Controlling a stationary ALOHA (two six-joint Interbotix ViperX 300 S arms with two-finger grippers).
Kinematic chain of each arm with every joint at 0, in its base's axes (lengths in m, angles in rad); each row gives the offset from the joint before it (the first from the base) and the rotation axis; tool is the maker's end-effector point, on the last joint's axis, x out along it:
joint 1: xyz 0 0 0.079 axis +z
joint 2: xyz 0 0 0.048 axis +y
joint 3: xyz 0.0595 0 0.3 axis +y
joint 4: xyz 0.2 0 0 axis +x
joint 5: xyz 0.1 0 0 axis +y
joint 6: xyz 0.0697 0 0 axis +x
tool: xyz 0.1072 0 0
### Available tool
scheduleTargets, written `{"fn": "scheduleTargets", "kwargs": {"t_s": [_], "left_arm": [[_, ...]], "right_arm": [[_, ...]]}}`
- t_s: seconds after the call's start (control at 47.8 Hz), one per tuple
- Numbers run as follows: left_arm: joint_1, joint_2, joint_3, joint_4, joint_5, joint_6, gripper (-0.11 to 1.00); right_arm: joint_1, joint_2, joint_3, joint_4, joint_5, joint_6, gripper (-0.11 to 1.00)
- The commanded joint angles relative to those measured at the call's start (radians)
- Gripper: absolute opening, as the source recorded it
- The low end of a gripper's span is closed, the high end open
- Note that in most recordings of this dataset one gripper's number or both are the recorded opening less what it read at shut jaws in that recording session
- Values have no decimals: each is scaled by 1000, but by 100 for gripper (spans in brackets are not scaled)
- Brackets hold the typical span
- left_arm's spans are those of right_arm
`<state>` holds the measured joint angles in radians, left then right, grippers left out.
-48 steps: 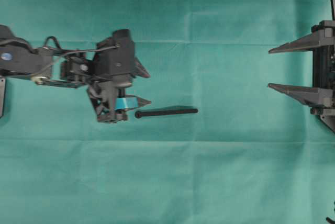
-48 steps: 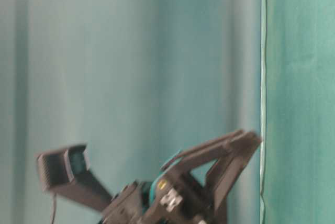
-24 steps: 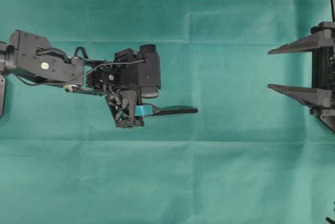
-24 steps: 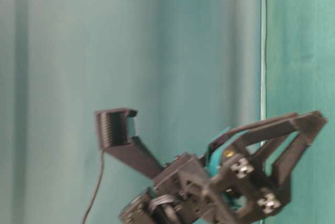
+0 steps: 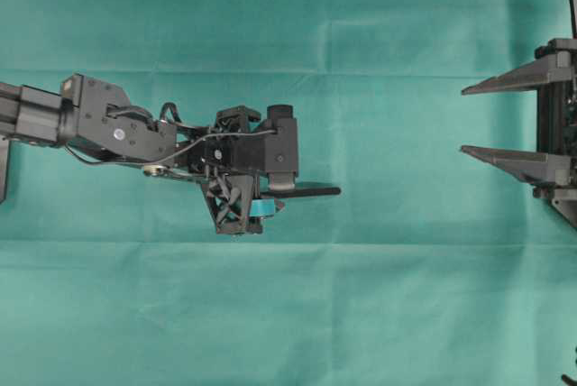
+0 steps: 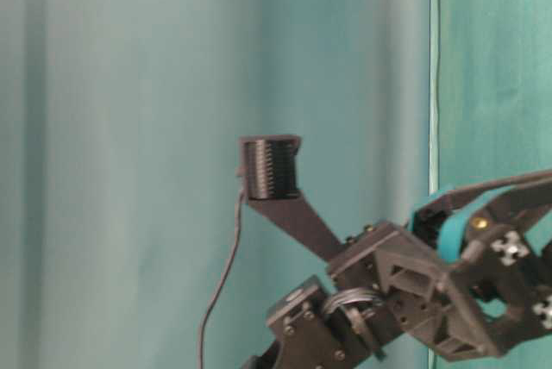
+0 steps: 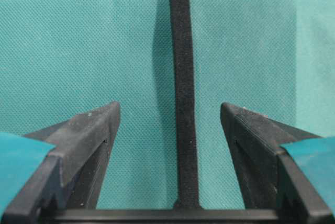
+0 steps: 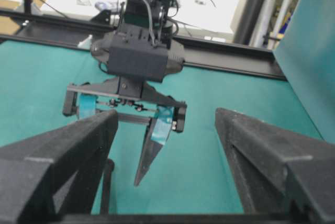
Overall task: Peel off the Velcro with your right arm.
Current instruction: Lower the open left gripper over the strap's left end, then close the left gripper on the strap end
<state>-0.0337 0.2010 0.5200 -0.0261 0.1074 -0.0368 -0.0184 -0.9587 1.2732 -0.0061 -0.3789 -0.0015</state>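
Both wrist views show the left gripper (image 7: 170, 116) wide astride the Velcro (image 7: 184, 93).

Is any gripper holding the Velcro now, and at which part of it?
Nothing is held. The left gripper stands open, with the Velcro lying between its jaws on the cloth, touching neither. The right gripper is open too, far from the strip.
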Motion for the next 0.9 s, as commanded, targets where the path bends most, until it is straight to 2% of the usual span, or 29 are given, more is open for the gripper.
{"fn": "scheduleTargets", "kwargs": {"t_s": [0.0, 0.711, 0.878], "left_arm": [[-2, -3, -23, 0, -15, 2, 75], [-14, 48, -23, 0, -46, 2, 75], [-29, 55, -28, 2, -46, 2, 68]], "right_arm": [[-2, 8, -11, -2, -9, -2, 48], [-2, 8, -6, -2, -18, -2, 48], [-2, 8, -6, 0, -21, -2, 48]]}}
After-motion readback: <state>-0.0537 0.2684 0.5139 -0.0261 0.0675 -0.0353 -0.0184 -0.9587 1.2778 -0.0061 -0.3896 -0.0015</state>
